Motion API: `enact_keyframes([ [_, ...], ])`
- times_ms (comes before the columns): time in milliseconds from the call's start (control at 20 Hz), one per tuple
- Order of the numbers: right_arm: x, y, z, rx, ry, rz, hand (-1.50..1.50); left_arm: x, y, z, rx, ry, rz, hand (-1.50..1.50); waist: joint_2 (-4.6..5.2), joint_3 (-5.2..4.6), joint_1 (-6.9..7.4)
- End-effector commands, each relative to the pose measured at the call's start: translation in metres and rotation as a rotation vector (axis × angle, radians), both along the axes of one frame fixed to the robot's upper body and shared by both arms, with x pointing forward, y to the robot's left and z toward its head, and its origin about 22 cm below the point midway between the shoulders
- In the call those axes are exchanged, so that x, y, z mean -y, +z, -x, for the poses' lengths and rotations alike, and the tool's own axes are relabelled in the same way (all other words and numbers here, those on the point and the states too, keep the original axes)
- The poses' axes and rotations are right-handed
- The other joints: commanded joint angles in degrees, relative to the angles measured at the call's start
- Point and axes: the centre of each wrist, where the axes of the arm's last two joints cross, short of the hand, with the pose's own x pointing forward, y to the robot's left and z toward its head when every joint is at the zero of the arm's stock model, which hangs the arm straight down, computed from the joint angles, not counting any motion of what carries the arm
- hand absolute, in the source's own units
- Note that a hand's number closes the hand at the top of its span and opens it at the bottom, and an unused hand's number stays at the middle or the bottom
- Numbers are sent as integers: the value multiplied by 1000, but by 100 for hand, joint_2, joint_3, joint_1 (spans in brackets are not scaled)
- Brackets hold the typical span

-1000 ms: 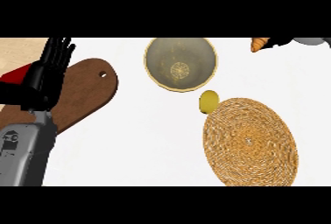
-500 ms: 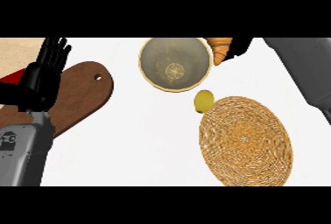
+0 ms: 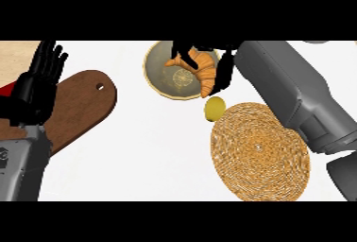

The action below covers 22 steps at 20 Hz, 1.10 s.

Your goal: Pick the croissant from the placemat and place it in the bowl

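Note:
The golden-brown croissant (image 3: 199, 71) hangs over the right side of the olive bowl (image 3: 162, 75), at the top centre of the head view. My right hand (image 3: 222, 61) is shut on it, black fingers curling round its top and right side; the grey right forearm slants down to the right edge. The round woven placemat (image 3: 261, 151) lies below, at the lower right, with nothing on it. My left hand (image 3: 38, 82) rests open at the left edge, fingers pointing up.
A small yellow lemon-like fruit (image 3: 215, 108) sits between the bowl and the placemat. A brown wooden cutting board (image 3: 80, 106) with a handle hole lies at the left, under the left hand. Something red (image 3: 5, 90) peeks out at the far left.
My right hand has brought the croissant from the top right edge leftward and down, so it now hangs over the bowl. The right forearm has swung further into view. The left hand stays still.

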Motion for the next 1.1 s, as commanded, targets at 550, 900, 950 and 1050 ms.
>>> enact_keyframes([
  [550, -32, -71, 8, -454, 7, -236, -150, -4, 10, 2, 17, 12, -7, 0, 10, 11, -43],
  [900, 14, -47, -8, -483, -185, -496, -150, 4, 10, 6, 17, -11, -2, 0, 43, 15, 40],
  [950, 17, -24, -13, -483, -197, -494, -150, 1, 13, 1, 23, -20, -4, 0, 95, 9, 66],
  [1050, 39, -29, -14, -495, -268, -536, -150, 0, 12, 3, 39, -19, 4, 0, 145, 9, 117],
])
